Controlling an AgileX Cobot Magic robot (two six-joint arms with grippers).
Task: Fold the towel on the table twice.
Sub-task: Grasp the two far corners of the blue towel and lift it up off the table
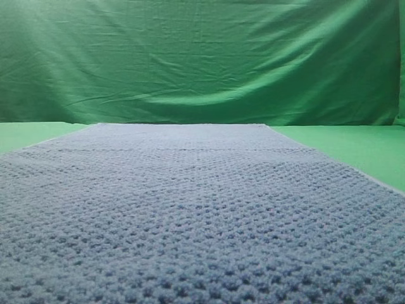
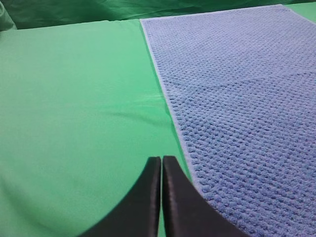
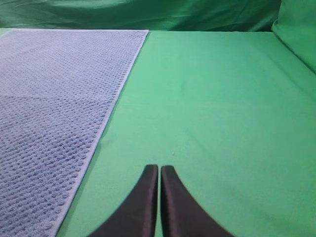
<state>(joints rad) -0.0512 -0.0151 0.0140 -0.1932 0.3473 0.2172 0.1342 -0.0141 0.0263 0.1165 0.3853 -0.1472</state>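
Nearest each wrist camera, both pairs of jaws were pressed together and held nothing. The left gripper (image 2: 161, 159) hung over bare green just outside the towel's left edge, its tips close to that hem but, as far as the view showed, not touching it. The right gripper (image 3: 159, 168) hovered over open surface, clearly apart from the towel's right edge.

Between them the towel (image 1: 190, 209) lay spread flat in a single layer on the table (image 3: 217, 108), its waffle knit smooth but for a faint crease straight across it toward the far end, with no doubled edge anywhere in view. Its near end ran out of the high view at the bottom; its long sides ran away from the robot, and the far hem lay square across the table, right at the far edge.

Beyond that hung the wrinkled green backdrop (image 1: 202, 57).

Judging from this, neither fold had been made: both remained to be done, beginning with taking hold of an edge or corners.
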